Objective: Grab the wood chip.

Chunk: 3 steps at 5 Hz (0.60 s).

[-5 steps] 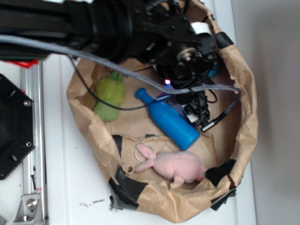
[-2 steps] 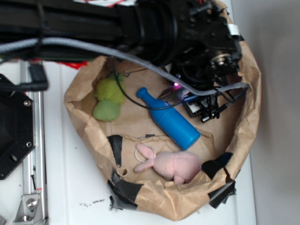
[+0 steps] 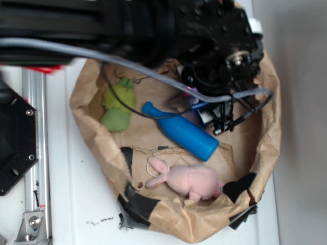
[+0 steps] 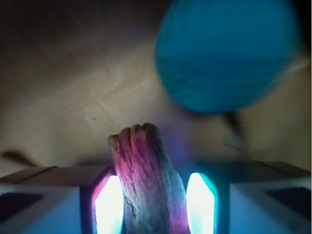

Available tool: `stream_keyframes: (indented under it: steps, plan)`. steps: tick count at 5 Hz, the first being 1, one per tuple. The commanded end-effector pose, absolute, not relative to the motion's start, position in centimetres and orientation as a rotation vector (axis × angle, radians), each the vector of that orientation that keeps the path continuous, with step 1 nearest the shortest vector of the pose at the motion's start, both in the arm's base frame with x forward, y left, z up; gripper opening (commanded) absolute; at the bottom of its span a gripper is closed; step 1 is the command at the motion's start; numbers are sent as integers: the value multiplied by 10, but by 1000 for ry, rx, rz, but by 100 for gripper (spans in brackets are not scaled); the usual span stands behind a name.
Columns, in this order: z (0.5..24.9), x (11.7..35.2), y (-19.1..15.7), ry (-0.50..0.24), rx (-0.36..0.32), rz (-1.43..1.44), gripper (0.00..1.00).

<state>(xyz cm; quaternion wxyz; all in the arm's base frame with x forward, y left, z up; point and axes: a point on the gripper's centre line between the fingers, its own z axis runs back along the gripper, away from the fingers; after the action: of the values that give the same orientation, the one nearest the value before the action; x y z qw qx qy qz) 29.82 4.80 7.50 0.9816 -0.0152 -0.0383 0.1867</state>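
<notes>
The wood chip (image 4: 146,165), a dark, streaky, elongated piece, lies on brown paper between my gripper's (image 4: 153,207) two glowing pads (image 4: 108,207). The left pad is almost against it, and a thin dark gap shows at the right pad. The jaws stand open around the chip. In the exterior view the black arm covers most of this. Only a dark brown end of the wood chip (image 3: 177,103) shows under the gripper (image 3: 190,97), beside the blue bottle's neck.
A blue bottle (image 3: 184,133) lies just in front of the chip and fills the upper right as a blue blur (image 4: 226,53). A green plush (image 3: 118,107) and a pink bunny (image 3: 191,179) share the taped paper bag (image 3: 265,127). A metal rail (image 3: 33,127) runs at the left.
The arm came rightward over the bag's far right side and then settled there. The blue bottle's neck has swung a little left and down. The plush toys have stayed where they were.
</notes>
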Motion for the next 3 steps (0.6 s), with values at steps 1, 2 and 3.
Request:
stream_keyframes:
  steps: [1,2,3]
  plan:
    - [191,277,18,-322,97,449,0]
    - [202,269,8,-326,119,493,0]
    - [204,263,7,-308,114,497,0]
